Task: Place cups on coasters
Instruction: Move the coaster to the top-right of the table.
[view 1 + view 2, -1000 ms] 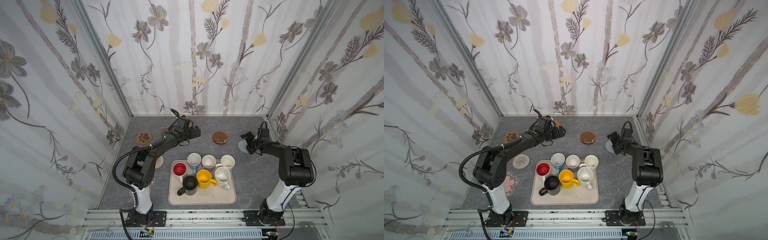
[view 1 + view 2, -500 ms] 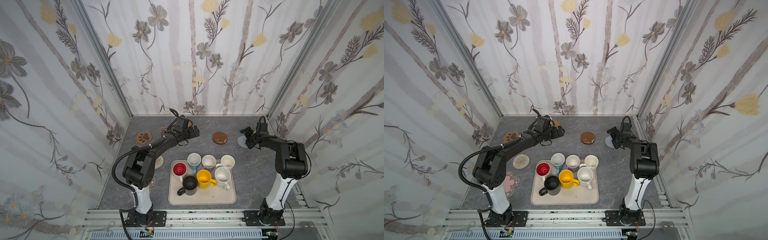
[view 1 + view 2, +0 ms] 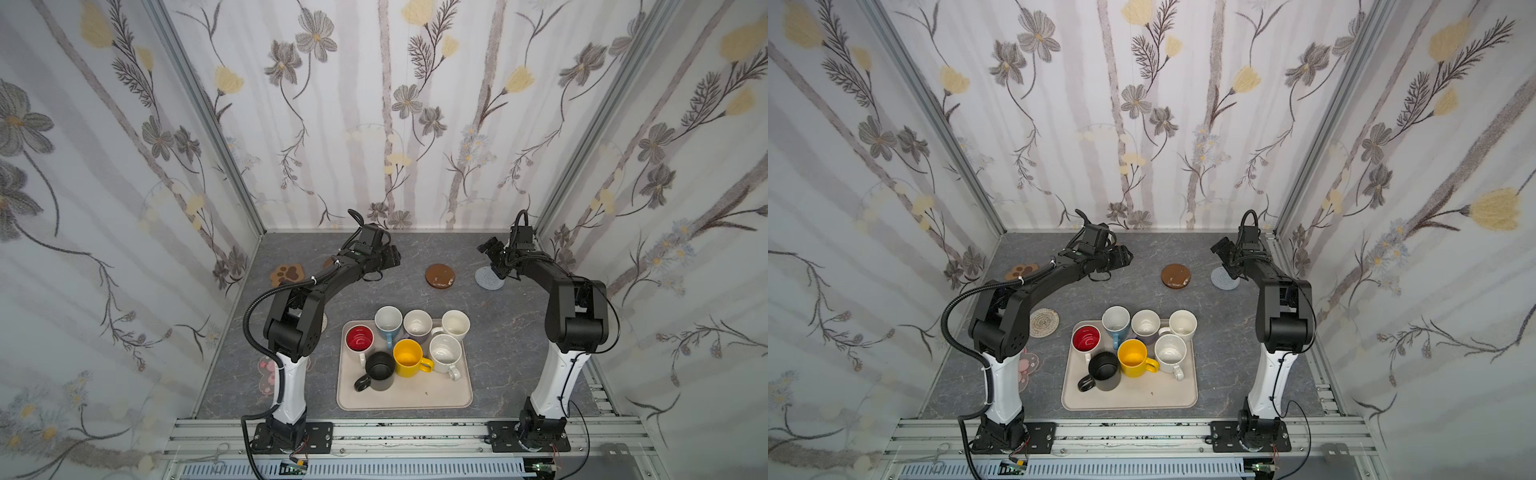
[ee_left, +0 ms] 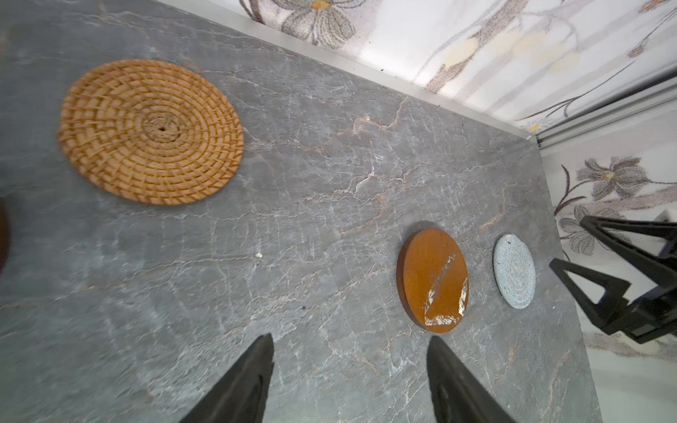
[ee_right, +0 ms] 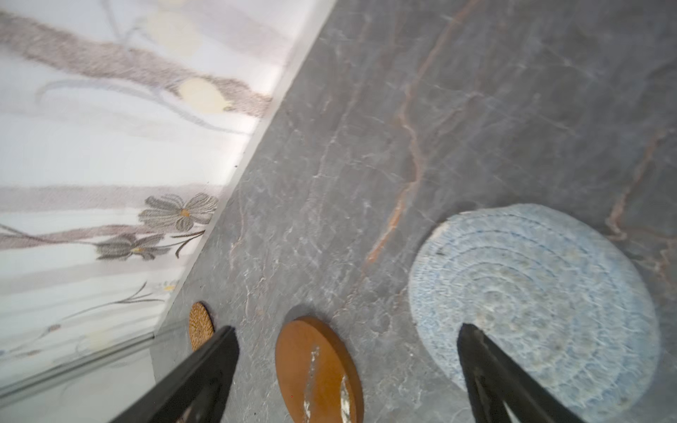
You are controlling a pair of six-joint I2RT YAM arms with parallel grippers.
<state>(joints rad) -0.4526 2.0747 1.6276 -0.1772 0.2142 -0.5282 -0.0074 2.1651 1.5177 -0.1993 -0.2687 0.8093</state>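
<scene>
top views: all seven cups stand upright, crowded on the beige tray (image 3: pixel 405 401) at the front of the grey table (image 3: pixel 490 332): red-lined mug (image 3: pixel 360 337), light blue mug (image 3: pixel 388 321), lavender mug (image 3: pixel 417 323), back cream mug (image 3: pixel 455 323), front cream mug (image 3: pixel 445 353), yellow mug (image 3: pixel 407 356), black mug (image 3: pixel 380 368). the coasters lie apart from the tray. the paw coaster (image 3: pixel 289 273), glossy brown disc (image 3: pixel 439 275) and grey knitted coaster (image 3: pixel 488 279) are toward the back. the whitish woven coaster (image 3: pixel 1044 322) and pink blossom coaster (image 3: pixel 1027 365) are by the left arm's base. the left gripper (image 3: pixel 392 257) reaches toward the back middle, and the right gripper (image 3: pixel 490 257) hangs over the grey knitted coaster.

left wrist: the left gripper's fingers (image 4: pixel 252 377) are spread, nothing between them, above bare table. the rattan coaster (image 4: pixel 151 131) lies flat, well apart from the glossy brown disc, which sits just beside the grey knitted coaster.

right wrist: blurred. the right gripper's fingers (image 5: pixel 205 370) are spread wide and hold nothing. one finger overlaps the grey knitted coaster in the picture; whether it touches, i cannot tell.
</scene>
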